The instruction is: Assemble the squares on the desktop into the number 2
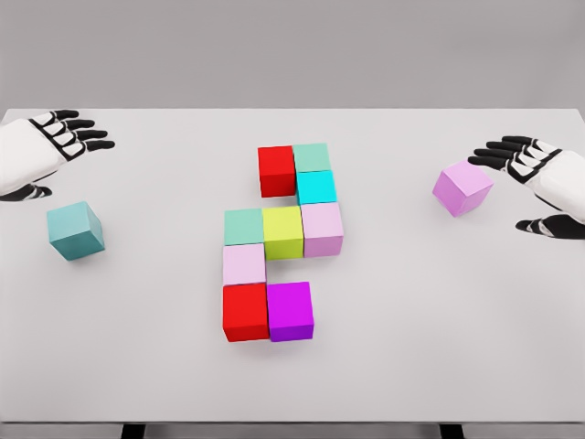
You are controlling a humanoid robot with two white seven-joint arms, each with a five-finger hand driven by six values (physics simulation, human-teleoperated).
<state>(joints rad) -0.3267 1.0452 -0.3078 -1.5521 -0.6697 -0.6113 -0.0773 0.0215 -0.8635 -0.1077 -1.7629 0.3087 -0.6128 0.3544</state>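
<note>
Left hand: the left hand [57,137] hovers at the far left of the bench [439,347], its fingers [90,133] spread and extended toward the middle, holding nothing and touching no cube
Right hand: the right hand [535,178] sits at the far right, fingers [498,151] splayed wide with the thumb apart below, empty; the fingertips lie just beside the loose lilac cube [462,188] but whether they touch it cannot be told
Loose cubes: the lilac cube rests tilted off the grid, right of the cluster and well apart from it; a teal cube [75,230] lies alone at the left, below the left hand, also turned askew
Cluster, top row: a red cube [276,170] beside a mint cube [312,157], with a cyan cube [316,187] just in front of the mint one
Cluster, middle row: a sea-green cube [244,226], a yellow-green cube [283,230] and a pale pink cube [323,228], side by side and touching
Cluster, lower part: a pale lilac cube [244,264] under the sea-green one, then a second red cube [245,312] next to a magenta cube [291,310] in the front row
Obstructions: nothing lies between either hand and its nearest loose cube
Count: eleven cubes in all, nine in the cluster, two loose; two hands
</note>
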